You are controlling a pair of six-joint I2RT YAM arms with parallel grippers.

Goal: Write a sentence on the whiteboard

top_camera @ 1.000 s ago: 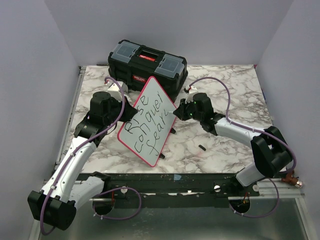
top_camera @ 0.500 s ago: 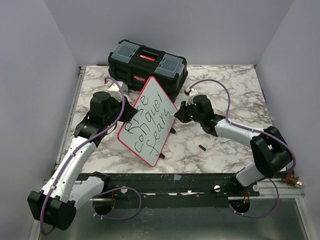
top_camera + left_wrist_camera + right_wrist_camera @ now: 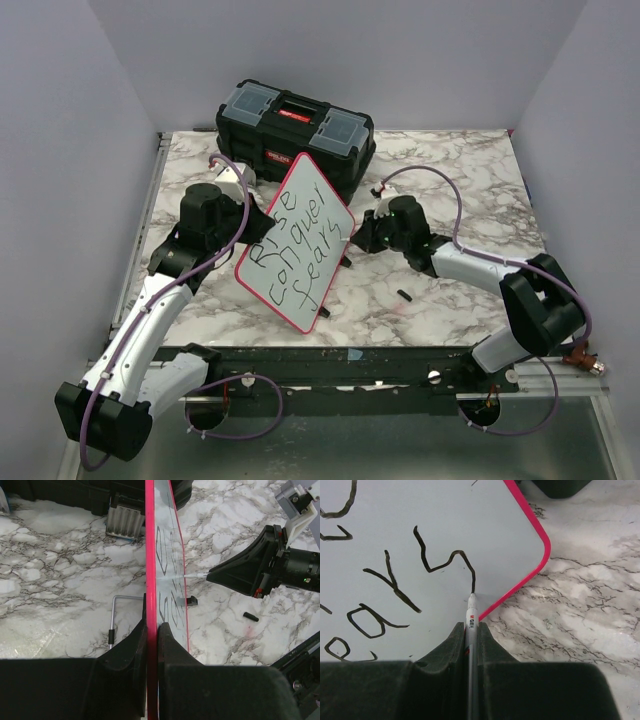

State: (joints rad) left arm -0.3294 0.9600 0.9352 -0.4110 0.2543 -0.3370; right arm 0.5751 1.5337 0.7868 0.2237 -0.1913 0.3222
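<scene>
Three lines of the sentence [image 3: 290, 255] fill the whiteboard [image 3: 318, 205], which is held tilted above the tabletop's [image 3: 450, 170] middle, before the toolbox [image 3: 295, 125] at its far edge. The left gripper [image 3: 151, 635] pinches the board's rim. The right gripper [image 3: 470, 632] clamps the marker [image 3: 470, 611], tip on the last "s". The writing looks finished; next, I'd say, lift the tip cleanly away.

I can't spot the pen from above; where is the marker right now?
Right wrist view: the marker is clamped in the right gripper, tip touching the whiteboard at the sentence end, near its pink corner.
</scene>
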